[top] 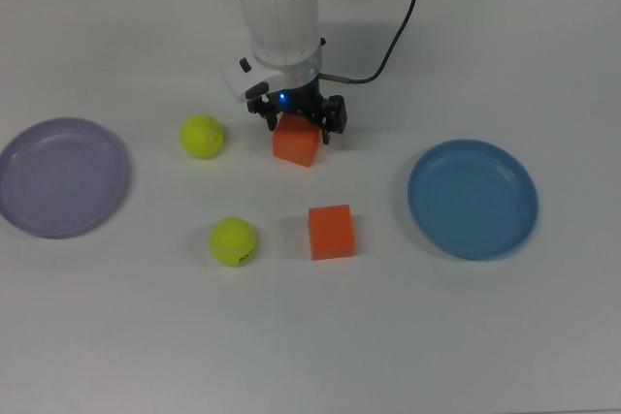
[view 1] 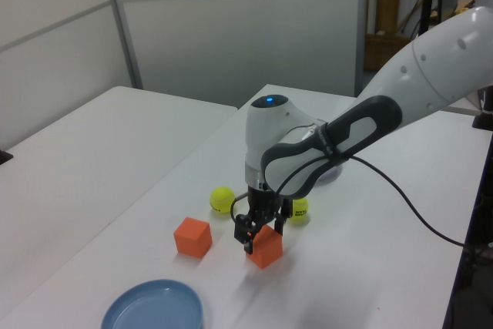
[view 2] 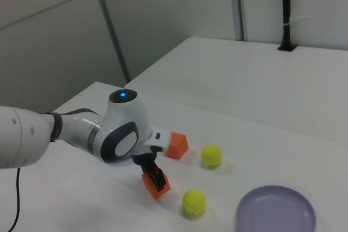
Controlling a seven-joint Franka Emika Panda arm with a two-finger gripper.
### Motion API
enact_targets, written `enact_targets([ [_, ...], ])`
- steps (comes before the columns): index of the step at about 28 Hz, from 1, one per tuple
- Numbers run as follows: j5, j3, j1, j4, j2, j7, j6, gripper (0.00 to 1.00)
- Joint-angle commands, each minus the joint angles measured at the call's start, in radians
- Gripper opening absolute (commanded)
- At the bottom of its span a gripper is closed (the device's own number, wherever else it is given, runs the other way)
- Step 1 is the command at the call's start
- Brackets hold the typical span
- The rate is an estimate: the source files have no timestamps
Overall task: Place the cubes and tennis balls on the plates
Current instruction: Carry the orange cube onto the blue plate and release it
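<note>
Two orange cubes lie mid-table. My gripper [top: 297, 115] stands open low over the far cube [top: 296, 143], one finger on each side of its top; contact is unclear. In the left view the gripper [view 1: 263, 229] straddles that cube [view 1: 265, 248], as does the gripper [view 2: 152, 171] in the right view with the cube [view 2: 158, 185]. The other cube [top: 331, 232] lies loose nearer the front. Two tennis balls [top: 202, 136] [top: 233, 240] rest to the top view's left. The lavender plate [top: 63, 176] and the blue plate [top: 473, 198] hold nothing.
A black cable [top: 398, 16] runs from the arm across the back of the white table [top: 310, 346]. In the left view the blue plate [view 1: 152, 310] lies at the near edge. A black post [view 2: 285, 9] stands on a second table in the right view.
</note>
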Motion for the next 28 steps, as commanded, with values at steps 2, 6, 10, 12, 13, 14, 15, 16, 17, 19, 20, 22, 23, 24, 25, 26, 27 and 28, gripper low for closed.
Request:
enact_targets([
  [2, 0.018, 0.009, -0.001, 0.014, 0.019, -0.011, 0.022, 0.85],
  [6, 0.020, 0.018, -0.001, 0.050, 0.016, -0.005, 0.020, 0.18],
  [10, 0.020, 0.061, -0.001, 0.123, 0.007, 0.002, 0.010, 0.00],
  [12, 0.020, 0.093, -0.001, 0.167, 0.006, 0.008, 0.008, 0.00],
  [13, 0.020, 0.104, -0.001, 0.187, 0.007, 0.014, 0.008, 0.00],
  [14, 0.020, 0.118, -0.001, 0.204, 0.013, 0.020, 0.010, 0.00],
  [15, 0.020, 0.129, -0.001, 0.224, 0.016, 0.026, 0.010, 0.00],
  [16, 0.018, 0.138, 0.001, 0.241, 0.019, 0.034, 0.011, 0.00],
  [17, 0.018, 0.147, 0.004, 0.257, 0.024, 0.043, 0.011, 0.00],
  [19, 0.011, 0.182, 0.007, 0.296, 0.047, 0.064, 0.016, 0.00],
  [20, 0.004, 0.193, 0.008, 0.310, 0.056, 0.075, 0.017, 0.00],
  [22, -0.005, 0.222, 0.008, 0.334, 0.082, 0.095, 0.020, 0.00],
  [23, -0.031, 0.244, 0.013, 0.359, 0.114, 0.113, 0.020, 0.00],
  [24, -0.051, 0.254, 0.019, 0.373, 0.131, 0.129, 0.022, 0.00],
  [25, -0.072, 0.261, 0.028, 0.383, 0.150, 0.147, 0.022, 0.00],
  [26, -0.097, 0.264, 0.037, 0.393, 0.168, 0.172, 0.022, 0.00],
  [27, -0.120, 0.264, 0.045, 0.400, 0.186, 0.196, 0.022, 0.00],
  [28, -0.144, 0.264, 0.051, 0.409, 0.203, 0.219, 0.024, 0.00],
])
